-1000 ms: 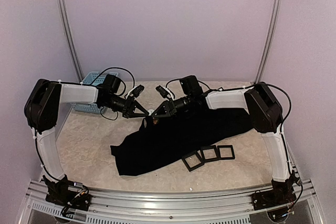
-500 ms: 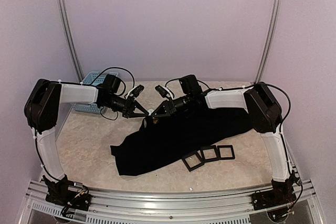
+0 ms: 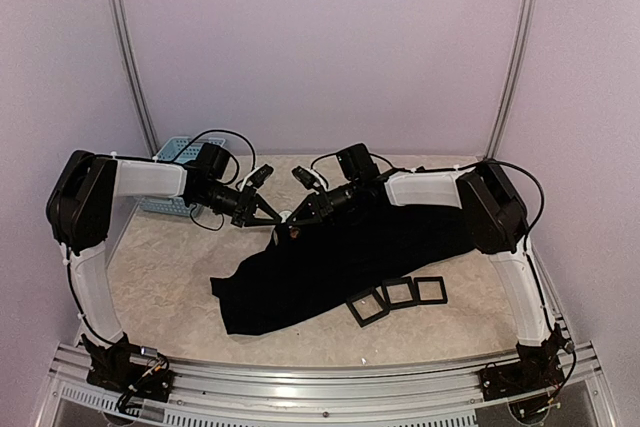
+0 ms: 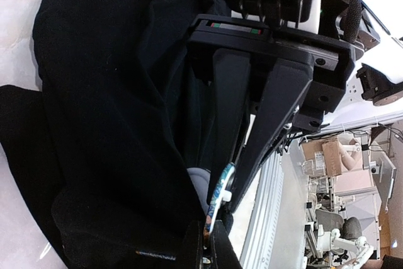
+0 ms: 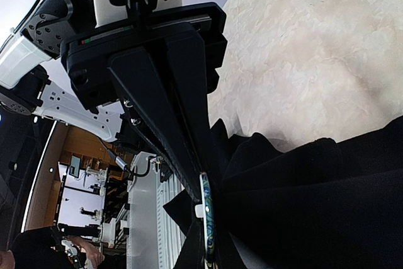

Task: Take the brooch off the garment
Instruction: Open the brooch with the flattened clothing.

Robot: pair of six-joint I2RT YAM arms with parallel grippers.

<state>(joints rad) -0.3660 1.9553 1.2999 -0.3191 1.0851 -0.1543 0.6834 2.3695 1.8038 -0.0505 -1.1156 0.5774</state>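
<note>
Reaching inward, left tool (image 3: 279, 218) and right tool (image 3: 300, 223) pinch the brooch (image 4: 220, 192).

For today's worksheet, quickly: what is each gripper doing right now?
Left gripper: closed on the brooch.
Right gripper: closed on the brooch too.

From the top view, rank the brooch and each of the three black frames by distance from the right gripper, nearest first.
1. The brooch, right at the right gripper's fingertips.
2. The left frame, on the table by the garment's near edge.
3. The middle frame, beside it.
4. The right frame, at the row's far end.
</note>
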